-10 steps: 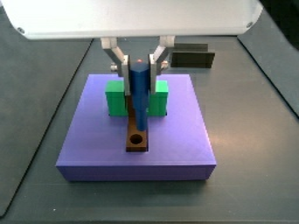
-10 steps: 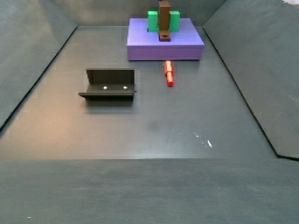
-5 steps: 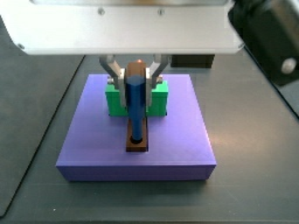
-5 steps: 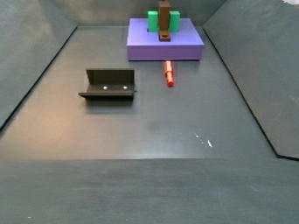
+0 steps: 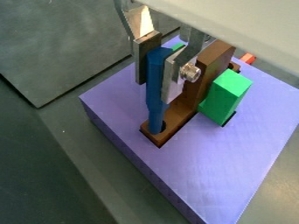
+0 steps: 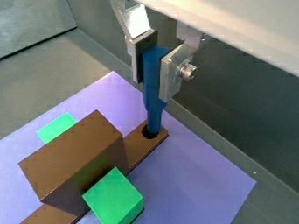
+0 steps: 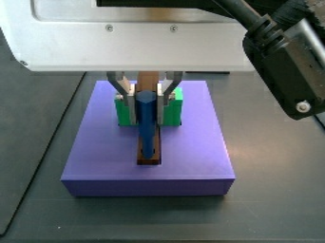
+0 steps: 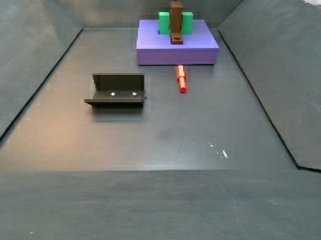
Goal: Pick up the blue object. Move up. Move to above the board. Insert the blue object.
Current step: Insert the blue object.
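Note:
My gripper (image 5: 158, 61) is shut on the blue object (image 5: 156, 87), a slim blue peg held upright between the silver fingers. The peg's lower end is at the rim of the round hole at the near end of the board (image 5: 195, 98), a narrow brown plank lying on the lavender slab (image 5: 198, 171). Another wrist view shows the gripper (image 6: 156, 63), the peg (image 6: 153, 98) and the board (image 6: 82, 162) the same way. In a side view the peg (image 7: 148, 123) is held over the board (image 7: 151, 158). The gripper and peg do not show in the far side view.
Green blocks (image 7: 124, 107) flank the board's far end on the slab (image 7: 152, 176). In a side view the slab (image 8: 157, 52) sits at the far end of the grey floor. A red peg (image 8: 181, 78) lies before it, and the fixture (image 8: 116, 91) stands to the left.
My gripper has moved down with the blue peg. Its lower end, above the board a second ago, is now at the hole's rim.

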